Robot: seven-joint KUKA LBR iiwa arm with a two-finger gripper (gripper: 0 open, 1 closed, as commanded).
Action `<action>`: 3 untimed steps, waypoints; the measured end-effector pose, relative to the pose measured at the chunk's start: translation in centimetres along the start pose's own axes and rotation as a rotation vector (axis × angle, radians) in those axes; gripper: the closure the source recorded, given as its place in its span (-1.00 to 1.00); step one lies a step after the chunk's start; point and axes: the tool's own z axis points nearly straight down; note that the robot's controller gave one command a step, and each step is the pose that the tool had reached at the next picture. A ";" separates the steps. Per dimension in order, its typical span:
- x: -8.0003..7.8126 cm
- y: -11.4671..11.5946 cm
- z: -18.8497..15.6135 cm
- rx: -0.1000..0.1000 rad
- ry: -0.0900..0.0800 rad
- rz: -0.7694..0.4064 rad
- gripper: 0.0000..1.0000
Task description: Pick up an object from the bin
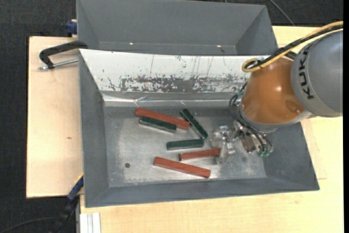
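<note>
The bin (117, 139) has bare floor on its left, an open way in; red and green sticks (184, 144) crowd the middle, and the arm (272, 95) fills the right.

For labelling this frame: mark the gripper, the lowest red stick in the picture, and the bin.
gripper (225, 145), camera view, on its metal tip.
lowest red stick (181, 167), camera view, on its middle.
bin (163, 19), camera view, on its back wall.
</note>
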 end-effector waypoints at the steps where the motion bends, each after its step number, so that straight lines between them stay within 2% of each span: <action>1: 1.7 0.7 -3.2 0.001 -0.001 -0.102 1.00; 2: -0.6 -0.7 -16.6 0.005 -0.015 -0.113 1.00; 3: -3.1 -2.0 -16.6 0.004 -0.007 -0.316 1.00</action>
